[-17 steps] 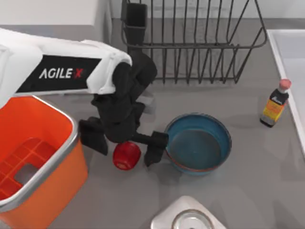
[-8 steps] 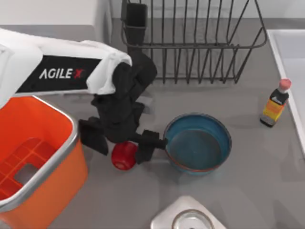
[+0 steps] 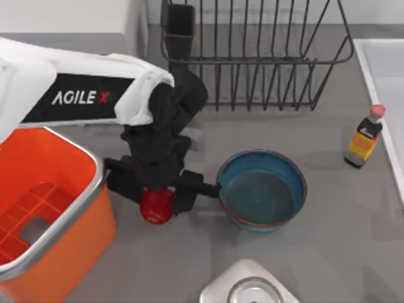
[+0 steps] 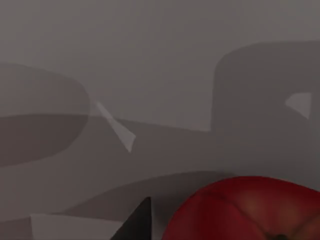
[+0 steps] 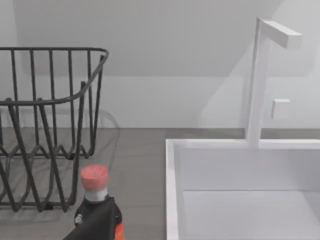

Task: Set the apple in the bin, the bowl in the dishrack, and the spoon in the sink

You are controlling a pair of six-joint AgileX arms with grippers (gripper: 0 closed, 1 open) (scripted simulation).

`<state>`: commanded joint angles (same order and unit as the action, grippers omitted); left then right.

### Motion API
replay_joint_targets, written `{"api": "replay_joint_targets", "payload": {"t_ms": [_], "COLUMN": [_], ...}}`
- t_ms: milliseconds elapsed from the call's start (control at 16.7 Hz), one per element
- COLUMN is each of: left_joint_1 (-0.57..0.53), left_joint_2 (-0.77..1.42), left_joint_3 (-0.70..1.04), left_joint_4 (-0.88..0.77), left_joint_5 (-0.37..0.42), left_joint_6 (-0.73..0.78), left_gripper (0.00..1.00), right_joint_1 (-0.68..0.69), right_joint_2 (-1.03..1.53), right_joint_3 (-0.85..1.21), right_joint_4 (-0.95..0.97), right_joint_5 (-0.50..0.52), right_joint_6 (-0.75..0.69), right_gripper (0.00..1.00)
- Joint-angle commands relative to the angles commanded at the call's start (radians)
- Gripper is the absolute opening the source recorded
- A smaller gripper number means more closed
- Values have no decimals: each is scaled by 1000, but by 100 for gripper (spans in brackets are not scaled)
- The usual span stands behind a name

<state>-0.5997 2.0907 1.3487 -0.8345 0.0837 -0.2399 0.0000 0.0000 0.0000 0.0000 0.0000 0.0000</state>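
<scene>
One apple (image 3: 156, 206), one bowl (image 3: 262, 189), one bin (image 3: 44, 208), one dishrack (image 3: 259, 57), one sink (image 5: 240, 190), one bottle (image 3: 365, 137).

Small dark glass bottle with pink-red cap and orange-yellow label (image 3: 364, 140) stands upright on the grey matte surface (image 3: 341, 252), toward the top view's right side; in the right wrist view the same bottle (image 5: 95, 210) sits low in front. Silver-grey metal piece with a round ring on it (image 3: 249, 285), cut off at the top view's bottom edge, can't tell what it is. White boxy object (image 3: 69, 16) at top left corner.
</scene>
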Motion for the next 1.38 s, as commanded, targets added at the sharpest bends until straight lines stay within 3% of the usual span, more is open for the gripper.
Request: {"api": "replay_joint_targets", "payload": {"t_ms": [540, 1380], "left_joint_1": [7, 2], "left_joint_2": [-19, -89], "left_joint_3": [9, 170], "left_joint_4": [-22, -254], "left_joint_5": [-23, -25], "left_joint_6": [12, 11], "left_gripper": [0, 0], "right_joint_1": [0, 0], "right_joint_2": [0, 0], "right_joint_3": [0, 0], "right_joint_4": [0, 0], "right_joint_5": [0, 0], "right_joint_6": [0, 0], "right_gripper": [100, 100]}}
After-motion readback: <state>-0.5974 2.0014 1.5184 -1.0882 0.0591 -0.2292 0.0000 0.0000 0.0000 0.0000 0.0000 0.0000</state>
